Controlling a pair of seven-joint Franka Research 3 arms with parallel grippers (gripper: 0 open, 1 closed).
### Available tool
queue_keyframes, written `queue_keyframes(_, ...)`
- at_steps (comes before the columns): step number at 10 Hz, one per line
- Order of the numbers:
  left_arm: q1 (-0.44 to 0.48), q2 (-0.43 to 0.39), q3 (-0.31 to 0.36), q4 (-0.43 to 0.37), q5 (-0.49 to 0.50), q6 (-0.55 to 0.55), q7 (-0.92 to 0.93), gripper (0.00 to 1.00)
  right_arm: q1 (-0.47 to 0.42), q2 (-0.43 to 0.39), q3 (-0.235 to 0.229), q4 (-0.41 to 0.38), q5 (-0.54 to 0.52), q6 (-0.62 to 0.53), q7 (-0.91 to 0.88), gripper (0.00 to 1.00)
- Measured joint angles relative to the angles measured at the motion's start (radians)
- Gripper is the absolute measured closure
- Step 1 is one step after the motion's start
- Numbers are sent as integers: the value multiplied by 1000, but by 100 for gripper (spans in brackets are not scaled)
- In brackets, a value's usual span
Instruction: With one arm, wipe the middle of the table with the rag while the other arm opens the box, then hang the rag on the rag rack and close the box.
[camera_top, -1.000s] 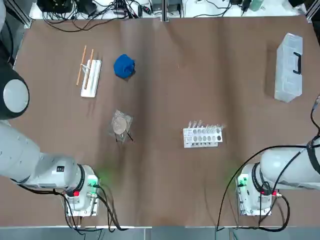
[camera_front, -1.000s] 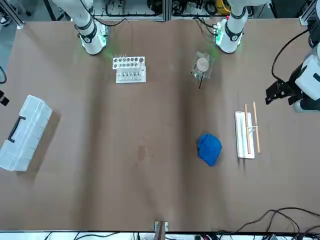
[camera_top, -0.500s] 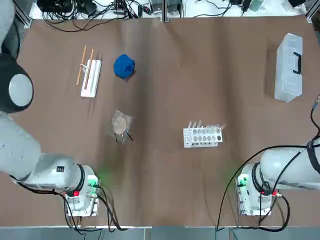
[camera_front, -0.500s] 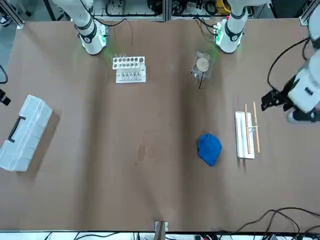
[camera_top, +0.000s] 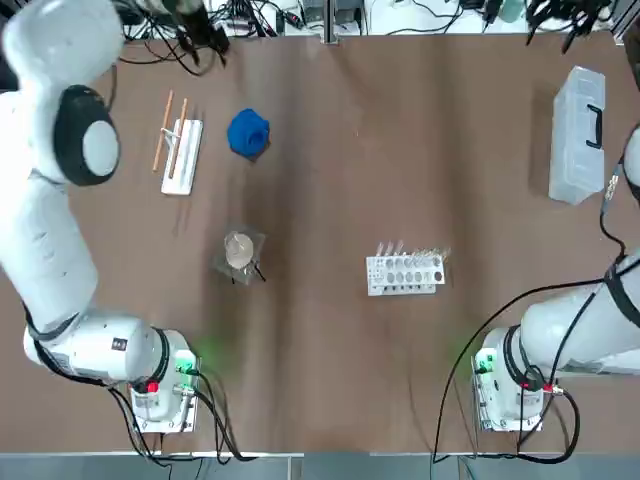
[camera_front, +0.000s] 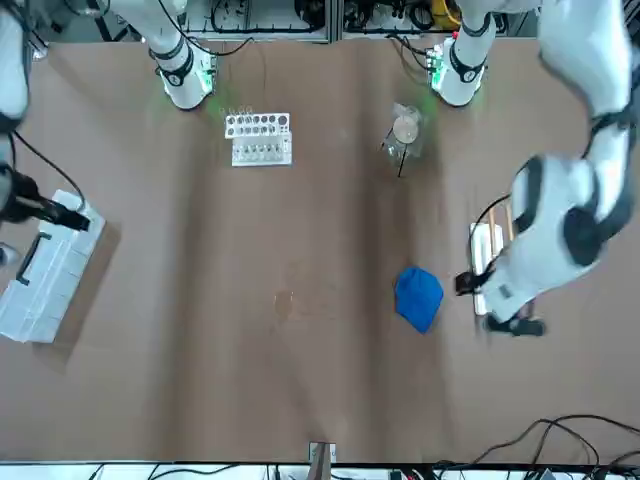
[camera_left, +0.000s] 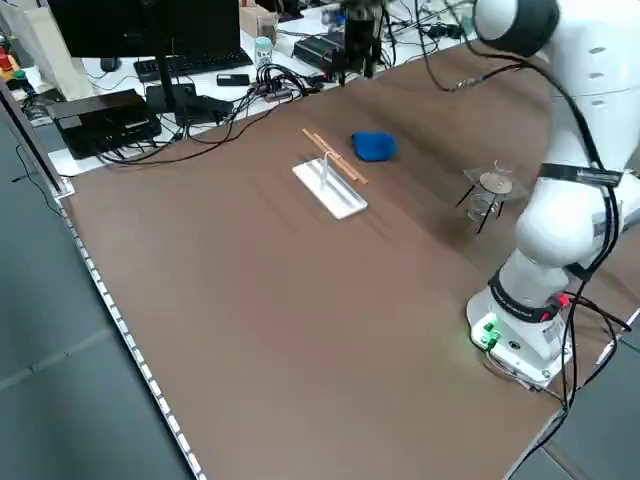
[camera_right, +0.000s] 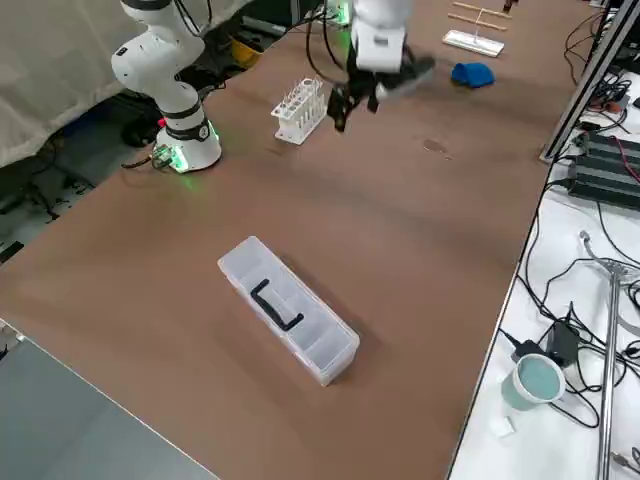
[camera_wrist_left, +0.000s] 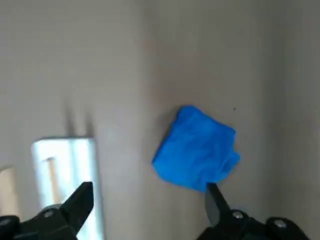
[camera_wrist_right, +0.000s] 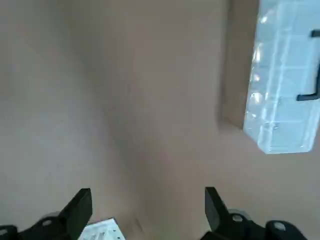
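Right, your nearer claw for the rag (camera_wrist_left: 195, 148) is the left gripper (camera_wrist_left: 150, 185): its fingers stand wide apart with nothing between them, raised over the table (camera_front: 330, 380) near the rag rack (camera_wrist_left: 70, 160). The rag lies on the tabletop, just beside the rack on the robot's right, so you likely need to shift the claw rightward, then lower it. You can't read a clear long axis in that wad. Your right gripper (camera_wrist_right: 149, 189), also spread wide and empty, hangs over the box's (camera_wrist_right: 285, 75) side of the table.
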Motion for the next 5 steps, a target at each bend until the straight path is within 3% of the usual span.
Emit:
queue_keyframes(2, -38, 117, -1, 3, 0, 91, -8, 0, 16, 64, 0, -1, -20, -23, -2, 14)
queue_keyframes(4, -45, 176, -3, 5, 0, 145, -16, 0, 7, 130, -7, -16, -58, -52, -10, 48)
queue_keyframes(5, -50, 193, -4, -2, 0, 146, -18, 0, -2, 180, -10, -22, -143, -46, -16, 65)
